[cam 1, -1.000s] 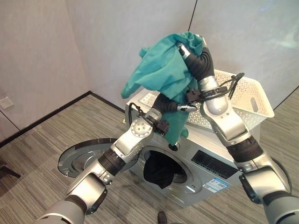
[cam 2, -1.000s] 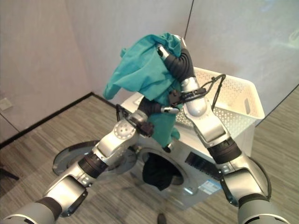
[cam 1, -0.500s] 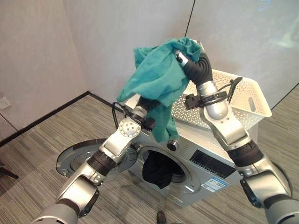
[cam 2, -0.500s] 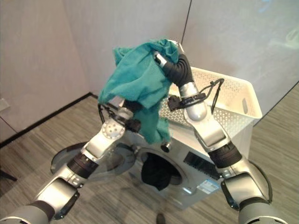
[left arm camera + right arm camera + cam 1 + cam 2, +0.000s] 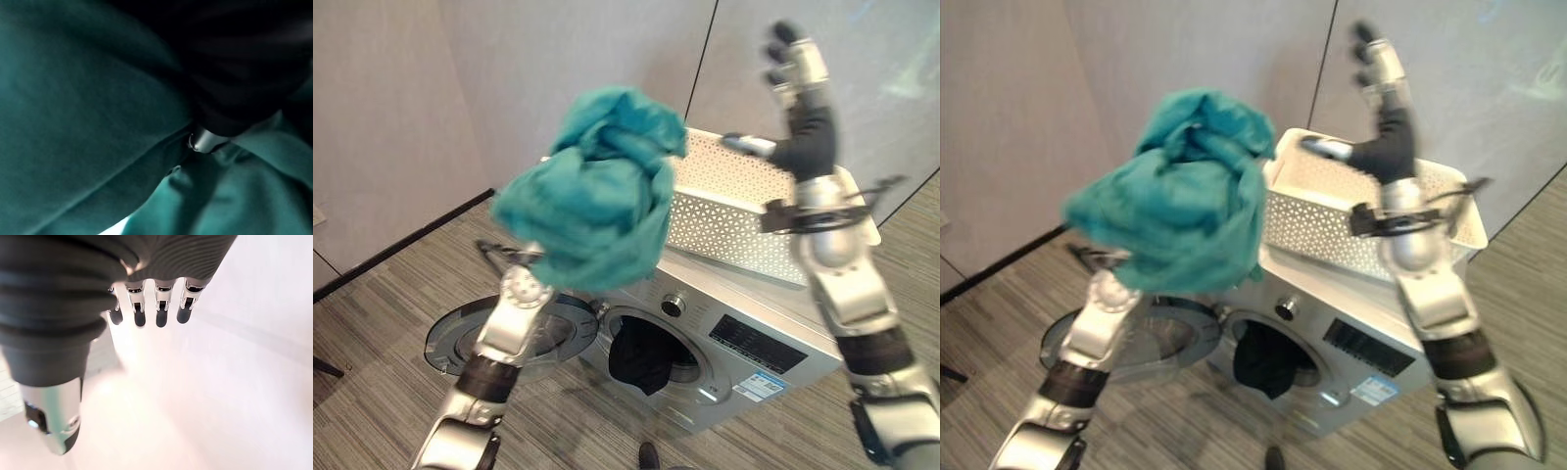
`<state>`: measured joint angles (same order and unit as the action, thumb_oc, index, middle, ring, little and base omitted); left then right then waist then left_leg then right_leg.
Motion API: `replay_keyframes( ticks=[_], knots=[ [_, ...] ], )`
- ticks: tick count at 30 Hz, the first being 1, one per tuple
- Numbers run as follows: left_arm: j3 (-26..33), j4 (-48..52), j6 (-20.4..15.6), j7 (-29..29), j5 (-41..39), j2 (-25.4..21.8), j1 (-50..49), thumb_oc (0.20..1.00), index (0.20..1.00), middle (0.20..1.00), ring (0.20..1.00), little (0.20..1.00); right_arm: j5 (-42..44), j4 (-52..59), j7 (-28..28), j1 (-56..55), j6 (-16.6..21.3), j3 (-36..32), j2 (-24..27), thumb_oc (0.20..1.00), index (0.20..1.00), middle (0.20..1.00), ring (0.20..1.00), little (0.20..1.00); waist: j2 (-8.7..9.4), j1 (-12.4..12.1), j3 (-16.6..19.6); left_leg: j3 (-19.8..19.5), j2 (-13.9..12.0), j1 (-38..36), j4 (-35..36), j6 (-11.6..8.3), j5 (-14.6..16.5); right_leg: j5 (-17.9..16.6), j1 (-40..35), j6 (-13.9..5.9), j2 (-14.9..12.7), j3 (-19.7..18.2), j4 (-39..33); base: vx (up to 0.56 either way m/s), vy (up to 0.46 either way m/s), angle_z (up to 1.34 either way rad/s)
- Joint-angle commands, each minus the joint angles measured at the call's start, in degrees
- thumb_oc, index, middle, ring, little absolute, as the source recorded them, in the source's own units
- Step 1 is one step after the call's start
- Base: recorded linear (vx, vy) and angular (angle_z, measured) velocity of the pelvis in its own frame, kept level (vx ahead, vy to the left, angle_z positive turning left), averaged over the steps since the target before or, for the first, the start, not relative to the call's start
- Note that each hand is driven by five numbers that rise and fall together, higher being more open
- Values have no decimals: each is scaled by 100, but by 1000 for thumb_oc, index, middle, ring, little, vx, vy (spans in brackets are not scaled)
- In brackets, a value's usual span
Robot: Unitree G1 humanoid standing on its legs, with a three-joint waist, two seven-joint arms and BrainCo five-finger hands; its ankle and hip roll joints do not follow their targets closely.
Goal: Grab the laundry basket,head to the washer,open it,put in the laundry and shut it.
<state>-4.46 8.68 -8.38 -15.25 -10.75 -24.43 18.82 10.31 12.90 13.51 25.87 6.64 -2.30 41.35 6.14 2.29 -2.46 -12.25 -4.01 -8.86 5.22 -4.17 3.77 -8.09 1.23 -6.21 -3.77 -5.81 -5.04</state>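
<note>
Overhead, crumpled teal cloth (image 5: 592, 191) hides left fingers; right hand (image 5: 800, 93) fingers straight, spread.

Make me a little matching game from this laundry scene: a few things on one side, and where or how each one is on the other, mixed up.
Things:
1. crumpled teal cloth
2. white perforated plastic laundry basket
3. round washer door
4. dark garment

Places or states:
A. swung open, low beside the machine
B. hanging out of the drum opening
C. held up in the air over the left arm
D. standing on top of the silver washer

Pairs: 1-C, 2-D, 3-A, 4-B
</note>
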Motion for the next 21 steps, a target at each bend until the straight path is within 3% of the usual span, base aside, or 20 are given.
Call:
replay_keyframes(
  ticks=[1, 2, 3, 5, 8, 13, 15, 18, 19, 21],
  knots=[
    [227, 434, -519, 14, 512, -432, -134, 200, 200, 200, 200, 200, -278, 133, 117, -438, 306, -709, 276, 1000, 1000, 1000, 1000, 1000, 172, -39, 223, 267, 18, 43, -53, 281, 365, 250, 153, -439, -751, 307, 313, 41, -5, -3],
    [640, 777, -593, 174, 482, -480, -861, 200, 200, 200, 200, 200, -411, 207, 71, -1247, 260, -1376, 371, 1000, 1000, 1000, 1000, 1000, 170, -17, 207, 281, 22, 40, -51, 283, 389, 242, 158, -444, -748, 300, 302, 36, -3, -3],
    [627, 823, -576, 189, 475, -475, -912, 200, 200, 200, 200, 200, -408, 256, 59, -1330, 249, -1416, 355, 1000, 1000, 1000, 1000, 1000, 173, -38, 237, 283, 20, 36, -48, 284, 391, 242, 155, -444, -746, 299, 298, 0, 0, 0],
    [1207, 1282, -663, 481, 321, -442, -2005, 200, 200, 200, 200, 200, -533, 191, -35, -2555, 139, -2303, 333, 1000, 1000, 1000, 1000, 1000, 185, -5, 188, 297, 28, 44, -52, 293, 417, 237, 160, -448, -735, 298, 282, 0, 0, 0],
    [1416, 1524, -755, 832, 90, -280, -2868, 200, 200, 200, 200, 200, -707, -44, -151, -3654, -58, -2825, 54, 1000, 1000, 1000, 1000, 1000, 204, 15, 154, 306, 41, 64, -57, 307, 438, 217, 190, -453, -734, 295, 269, -8, -3, -1],
    [1061, 805, -741, 1097, -199, -156, -3404, 200, 200, 200, 200, 200, -884, -806, 41, -4347, -298, -2858, -568, 1000, 1000, 1000, 1000, 1000, 188, 7, 114, 307, 48, 77, -59, 334, 464, 254, 176, -438, -731, 326, 251, 1, -1, -1],
    [961, 300, -678, 1230, -274, -35, -3709, 200, 200, 200, 200, 200, -1232, -1264, 168, -4723, -559, -2977, -898, 1000, 1000, 1000, 1000, 1000, 177, -8, 108, 283, 63, 87, -59, 343, 469, 271, 158, -430, -744, 372, 242, 18, -10, -7],
    [787, -290, -714, 1223, -204, 89, -4008, 200, 200, 200, 200, 200, -1374, -2613, 573, -4865, -728, -2800, -1316, 1000, 1000, 1000, 1000, 1000, 158, -71, 49, 212, 79, 139, -89, 356, 462, 282, 160, -431, -762, 441, 245, 7, -11, -7],
    [660, -525, -719, 1230, -193, 111, -4114, 200, 200, 200, 200, 200, -1209, -3765, 716, -4756, -780, -2471, -1522, 1000, 1000, 1000, 1000, 1000, 142, -139, -12, 163, 102, 190, -121, 365, 448, 278, 181, -436, -771, 479, 251, 0, 0, 0],
    [584, -658, -737, 1219, -156, 87, -4153, 200, 200, 200, 200, 200, -1126, -4492, 713, -4600, -746, -2188, -1574, 1000, 1000, 1000, 1000, 1000, 150, -158, -60, 151, 120, 218, -146, 364, 449, 275, 190, -444, -778, 490, 255, -43, -19, 5]
  ],
)
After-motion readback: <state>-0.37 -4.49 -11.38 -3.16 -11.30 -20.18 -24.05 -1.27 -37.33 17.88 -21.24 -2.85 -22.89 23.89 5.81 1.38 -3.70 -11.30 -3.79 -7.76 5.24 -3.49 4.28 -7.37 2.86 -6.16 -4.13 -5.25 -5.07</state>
